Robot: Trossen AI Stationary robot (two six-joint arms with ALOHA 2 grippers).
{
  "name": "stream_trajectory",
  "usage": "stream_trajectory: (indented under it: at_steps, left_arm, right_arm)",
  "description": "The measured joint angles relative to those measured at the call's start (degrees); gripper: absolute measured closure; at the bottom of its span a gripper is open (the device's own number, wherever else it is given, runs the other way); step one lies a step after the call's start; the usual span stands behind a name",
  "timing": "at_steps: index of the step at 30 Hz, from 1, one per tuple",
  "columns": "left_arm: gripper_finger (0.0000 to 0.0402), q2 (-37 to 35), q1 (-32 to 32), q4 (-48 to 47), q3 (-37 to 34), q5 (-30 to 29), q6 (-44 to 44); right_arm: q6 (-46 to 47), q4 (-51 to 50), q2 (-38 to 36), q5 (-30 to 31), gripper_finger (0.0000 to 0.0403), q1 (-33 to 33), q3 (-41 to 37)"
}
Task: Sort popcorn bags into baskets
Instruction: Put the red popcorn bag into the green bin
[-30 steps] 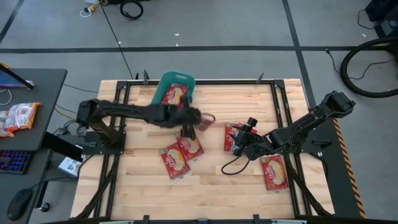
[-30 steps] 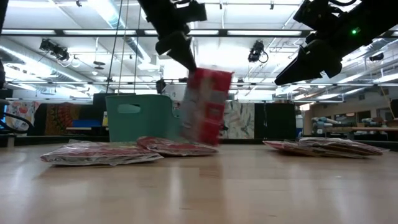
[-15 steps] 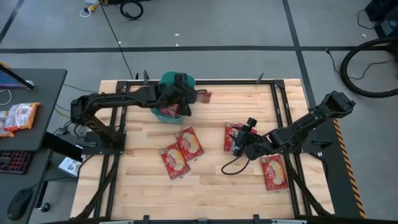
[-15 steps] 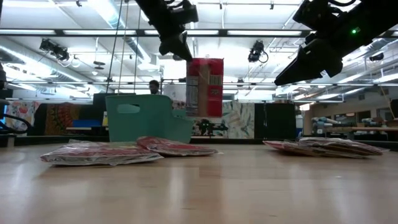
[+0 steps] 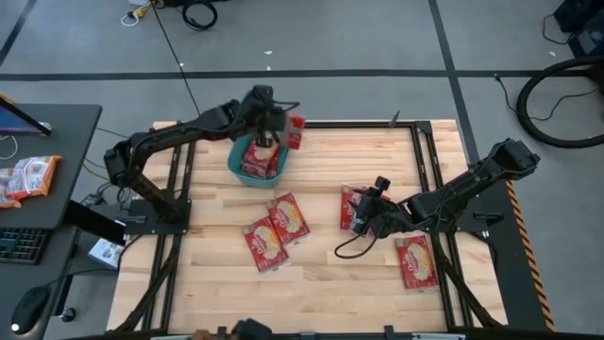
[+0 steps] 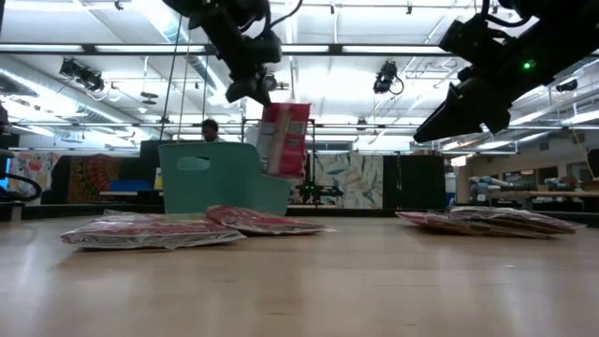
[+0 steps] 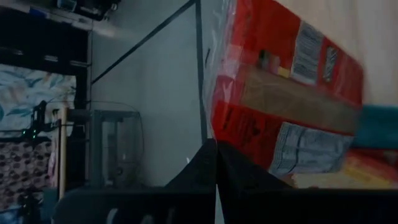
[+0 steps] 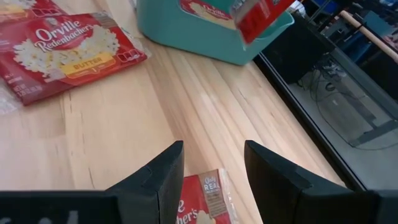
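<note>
Holding a red popcorn bag (image 6: 284,139) aloft: left gripper (image 5: 276,126), fingers pinched on the packet's upper edge, up at the far side of the wooden table (image 5: 321,274). Bag dangling in the air, tilted, lower end just above the teal basket (image 6: 211,176); from overhead, at the bin's far right corner, half past the rim (not yet inside). Printed back panels of that same bag filling the left wrist view, teal showing just beyond.

Already lying in the basket: at least one red bag (image 5: 260,154), face up.

Hovering above the table's right-hand middle: right gripper (image 5: 366,213), jaws spread apart and holding nothing, both dark fingers (image 8: 157,179) framing the corner of a red bag in its own wrist view. Directly beneath it, a bag (image 5: 352,207) flat on the wood, partly covered by the arm.

Resting near the table's centre: two bags (image 5: 276,229) side by side, edges overlapping, cream-and-yellow picture up. Farther right, beside the frame rail, one more bag (image 5: 416,262) flat on its own, well apart from the pair.

Off the table on the left: a dark desk (image 5: 52,132) with orange-and-white packets (image 5: 26,177) on it.

Beyond the table in the low view: a person (image 6: 210,129) in the distance, only partly seen behind the basket.
</note>
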Motion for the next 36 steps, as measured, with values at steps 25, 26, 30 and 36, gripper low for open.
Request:
stream_trajectory:
  at_steps: [25,26,30,36]
  left_arm:
    - [0.0398,-0.02,13.13,3.91,0.04,15.39,-11.26]
    - [0.0398,-0.02,13.05,3.60,0.04,15.37,-13.68]
    - [0.0399,-0.02,12.08,3.42,0.04,14.91,-22.69]
    - [0.0399,0.00,9.65,8.44,0.04,12.86,-31.88]
  right_arm:
    - [-0.48,1.24,0.00,-0.55,0.0229,0.04,0.00]
    - [-0.48,1.31,0.00,-0.57,0.0229,0.04,0.00]
    - [-0.55,1.52,0.00,-0.75,0.0229,0.06,0.00]
    - [-0.62,1.53,0.00,-0.79,0.0229,0.06,0.00]
